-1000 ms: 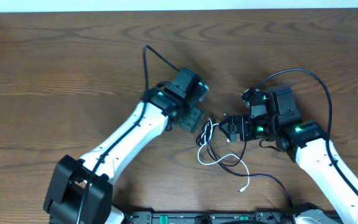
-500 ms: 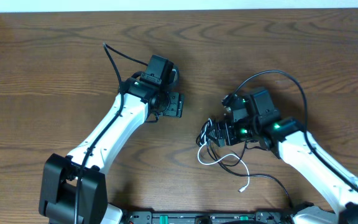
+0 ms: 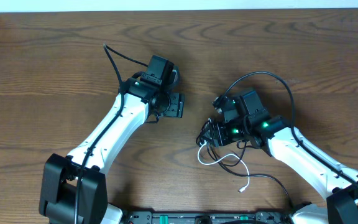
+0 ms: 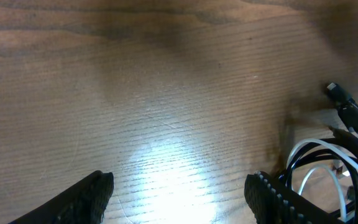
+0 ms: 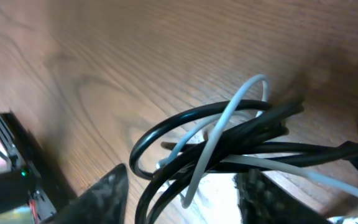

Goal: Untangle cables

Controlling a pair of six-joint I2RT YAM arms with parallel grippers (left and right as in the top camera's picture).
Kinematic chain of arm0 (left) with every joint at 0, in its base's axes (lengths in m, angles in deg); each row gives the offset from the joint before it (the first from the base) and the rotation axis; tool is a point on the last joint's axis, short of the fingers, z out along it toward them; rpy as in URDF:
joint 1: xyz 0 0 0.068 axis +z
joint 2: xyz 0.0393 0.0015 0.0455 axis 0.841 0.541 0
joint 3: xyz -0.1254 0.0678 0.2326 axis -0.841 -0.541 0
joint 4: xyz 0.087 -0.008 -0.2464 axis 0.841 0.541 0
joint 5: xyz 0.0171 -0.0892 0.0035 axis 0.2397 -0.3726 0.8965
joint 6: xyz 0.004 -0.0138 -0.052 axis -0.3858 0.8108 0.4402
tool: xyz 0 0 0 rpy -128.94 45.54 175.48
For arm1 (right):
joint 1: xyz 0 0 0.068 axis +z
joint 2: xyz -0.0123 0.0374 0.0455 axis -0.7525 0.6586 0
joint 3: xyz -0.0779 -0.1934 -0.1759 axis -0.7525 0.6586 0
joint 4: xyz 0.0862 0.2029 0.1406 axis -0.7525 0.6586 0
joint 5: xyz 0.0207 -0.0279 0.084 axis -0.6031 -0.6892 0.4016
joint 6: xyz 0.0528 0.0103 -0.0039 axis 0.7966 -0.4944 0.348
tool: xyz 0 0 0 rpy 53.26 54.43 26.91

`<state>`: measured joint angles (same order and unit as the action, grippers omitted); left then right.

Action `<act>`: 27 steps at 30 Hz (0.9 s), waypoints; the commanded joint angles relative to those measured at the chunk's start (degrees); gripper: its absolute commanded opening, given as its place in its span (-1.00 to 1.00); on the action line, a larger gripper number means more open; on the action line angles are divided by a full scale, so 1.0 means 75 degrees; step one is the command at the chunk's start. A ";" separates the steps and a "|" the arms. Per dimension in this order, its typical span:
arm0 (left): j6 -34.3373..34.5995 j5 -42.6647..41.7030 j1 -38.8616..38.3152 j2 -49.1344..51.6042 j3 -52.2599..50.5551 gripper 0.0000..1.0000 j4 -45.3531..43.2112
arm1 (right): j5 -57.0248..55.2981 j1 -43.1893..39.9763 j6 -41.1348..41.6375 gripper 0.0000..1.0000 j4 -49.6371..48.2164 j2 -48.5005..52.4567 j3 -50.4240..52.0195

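Note:
The cables (image 3: pixel 215 149) lie in a small tangle at the table's middle: black loops knotted with one white cord whose plug end (image 3: pixel 243 186) trails toward the front. My right gripper (image 3: pixel 211 133) sits at the tangle's upper edge. In the right wrist view it (image 5: pixel 182 177) is closing, with the black and white cables (image 5: pixel 229 140) bunched between its fingers. My left gripper (image 3: pixel 178 106) is off to the left of the tangle, open and empty. In the left wrist view it (image 4: pixel 179 180) spans bare wood, and the cables (image 4: pixel 328 158) show at the right edge.
A thick black wiring loop (image 3: pixel 272 78) arches over the right arm, and another (image 3: pixel 114 59) rises behind the left arm. The table's far edge (image 3: pixel 179 7) runs along the top. A dark equipment rail (image 3: pixel 204 218) lies at the front edge.
The left gripper pulled back to the left, away from the tangle, then stayed still. The right gripper slid left onto the tangle, and its jaws have narrowed around the cables.

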<state>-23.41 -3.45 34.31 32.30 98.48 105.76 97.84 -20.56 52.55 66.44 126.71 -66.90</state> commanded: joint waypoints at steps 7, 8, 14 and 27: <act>0.0079 -0.0006 0.0020 0.0090 -0.0052 0.46 0.0102 | 0.0029 0.0047 0.0090 -0.52 -0.0020 0.0067 0.0012; 0.0079 -0.0003 0.0020 0.0090 -0.0050 0.46 0.0105 | 0.0026 0.0047 0.0090 -0.59 -0.0020 0.0067 0.0012; 0.0128 -0.0160 0.0015 0.0090 -0.0052 0.46 0.0204 | -0.0219 0.0047 0.0090 -0.98 0.0003 0.0067 0.0012; 0.0070 -0.2530 -0.0041 0.0096 -0.0070 0.46 0.0207 | -0.1241 0.0038 0.0493 -0.98 0.0364 0.0067 0.0012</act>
<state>-23.21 -19.05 34.27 32.32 98.48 107.12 90.61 -20.56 55.26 68.84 126.71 -66.90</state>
